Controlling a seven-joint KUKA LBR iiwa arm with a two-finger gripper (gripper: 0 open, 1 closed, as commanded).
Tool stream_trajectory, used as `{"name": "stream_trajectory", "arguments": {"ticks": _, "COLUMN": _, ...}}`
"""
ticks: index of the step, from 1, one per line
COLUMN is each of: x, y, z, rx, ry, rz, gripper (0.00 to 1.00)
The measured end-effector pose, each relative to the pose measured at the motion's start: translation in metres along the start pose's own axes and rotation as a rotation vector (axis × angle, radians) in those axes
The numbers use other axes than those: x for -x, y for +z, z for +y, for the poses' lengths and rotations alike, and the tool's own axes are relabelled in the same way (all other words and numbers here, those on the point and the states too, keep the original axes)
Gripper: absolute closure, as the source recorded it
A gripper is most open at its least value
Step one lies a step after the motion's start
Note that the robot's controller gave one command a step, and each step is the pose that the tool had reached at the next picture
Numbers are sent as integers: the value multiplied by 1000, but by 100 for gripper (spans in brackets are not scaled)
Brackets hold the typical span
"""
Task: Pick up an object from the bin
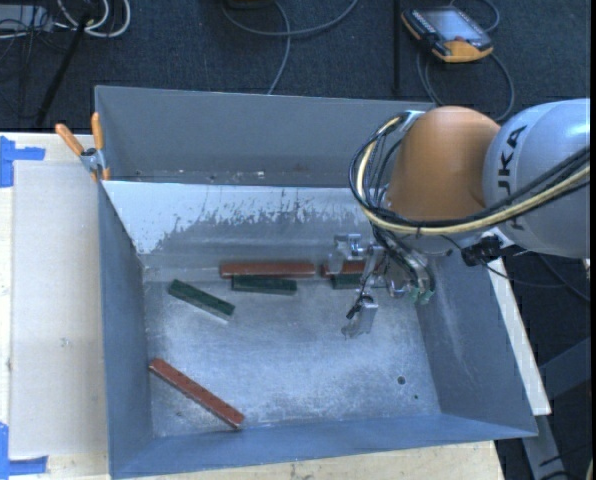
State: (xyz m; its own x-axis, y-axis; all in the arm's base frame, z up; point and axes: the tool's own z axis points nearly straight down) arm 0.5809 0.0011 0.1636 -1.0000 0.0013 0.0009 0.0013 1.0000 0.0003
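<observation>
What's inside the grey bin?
Brown bar beside a dark green bar, another green bar to their left, another brown bar near left corner. By the gripper, more bar ends run under the wrist, covered.

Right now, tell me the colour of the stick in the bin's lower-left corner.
The stick is reddish brown, clear in the camera view.

Silver arm [548, 178], orange wrist cover [443, 163], looped cables [373, 183].
</observation>
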Motion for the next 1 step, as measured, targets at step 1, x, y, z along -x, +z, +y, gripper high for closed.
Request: {"name": "stream_trajectory", "arguments": {"ticks": 1, "x": 22, "y": -44, "z": 105, "rx": 4, "ry": -40, "rz": -7, "gripper": 0}}
